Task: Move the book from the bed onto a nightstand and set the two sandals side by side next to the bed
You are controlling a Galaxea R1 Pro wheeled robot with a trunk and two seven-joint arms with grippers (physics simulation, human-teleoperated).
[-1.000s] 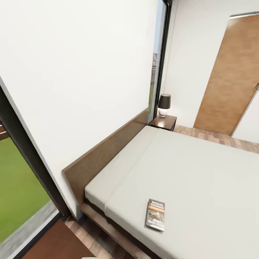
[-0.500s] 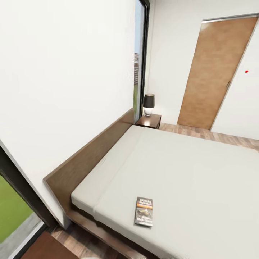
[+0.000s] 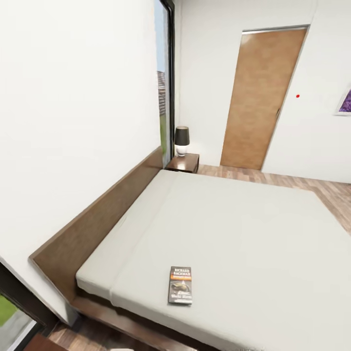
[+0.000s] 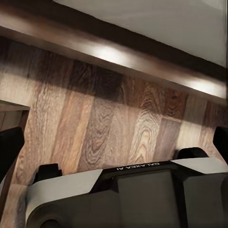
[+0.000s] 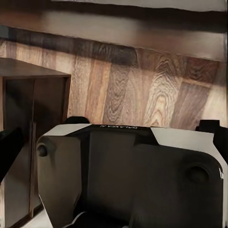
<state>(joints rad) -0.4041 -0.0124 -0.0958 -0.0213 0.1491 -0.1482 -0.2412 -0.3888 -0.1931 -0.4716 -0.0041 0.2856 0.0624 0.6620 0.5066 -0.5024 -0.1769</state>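
A small dark paperback book was seen lying flat on the off-white mattress of the bed, near the mattress edge closest to the camera, with white lettering and an orange band on its cover. The bed's dark wooden headboard was set against the white wall. At the far end of the headboard, well apart from the book, the nightstand was placed, bearing a lamp with a dark shade. Behind it, a tall narrow window and a brown wooden door were shown.

In the left wrist view, the left gripper was pointed at a wood-plank floor, with the bed's dark frame and pale mattress edge beyond its fingertips. The fingers were spread wide apart, nothing between them. In the right wrist view, the right gripper was likewise held released over the floor, a dark wooden cabinet beside it and the bed frame ahead.
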